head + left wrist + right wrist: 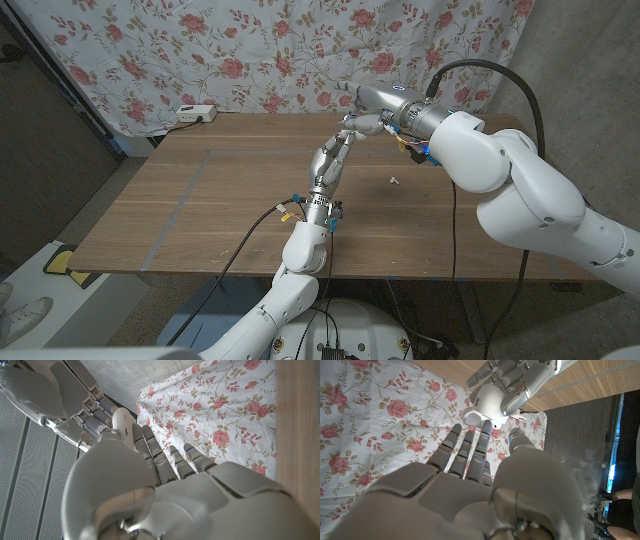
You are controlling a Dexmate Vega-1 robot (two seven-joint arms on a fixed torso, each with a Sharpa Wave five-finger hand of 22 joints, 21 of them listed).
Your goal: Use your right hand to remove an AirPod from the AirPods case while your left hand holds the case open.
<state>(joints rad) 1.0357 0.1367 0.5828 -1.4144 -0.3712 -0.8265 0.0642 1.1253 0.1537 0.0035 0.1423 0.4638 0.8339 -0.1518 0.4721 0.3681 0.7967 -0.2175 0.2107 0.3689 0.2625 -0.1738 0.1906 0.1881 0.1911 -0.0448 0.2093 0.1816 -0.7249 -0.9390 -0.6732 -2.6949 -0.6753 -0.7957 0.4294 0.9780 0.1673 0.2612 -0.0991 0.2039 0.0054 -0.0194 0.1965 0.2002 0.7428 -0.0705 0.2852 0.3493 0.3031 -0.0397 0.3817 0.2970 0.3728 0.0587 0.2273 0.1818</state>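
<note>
Holding position mid-air, both hands meet above the far half of the bench, in front of the floral cloth.

Item 1 — left hand: raised on its arm from the near edge, fingers wrapped round the AirPods case. Case is white, rounded, held up off the bench; right wrist view shows it gripped from behind w/ the front facing the other hand. Lid state: can't tell from these views if it's open.

Item 2 — right hand: comes in from the far right, level w/ the case. Fingers are spread narrow, fairly straight, tips just beside the case or touching it — can't tell which. Nothing visibly in them; no AirPod seen pinched.

Item 3 — small white bit lying on the bench, right of the left forearm, well apart from both hands. Too small to name; could be an AirPod, can't say.

Item 4 — white box w/ cable at the far left edge of the bench. Not in play.

Step in hand, my read: approach to the pick, case presented, extraction not shown done.

Next move calls for: thumb and a fingertip closing on an AirPod stem, straight pull out, left grip kept steady so the case doesn't twist or slip.
</note>
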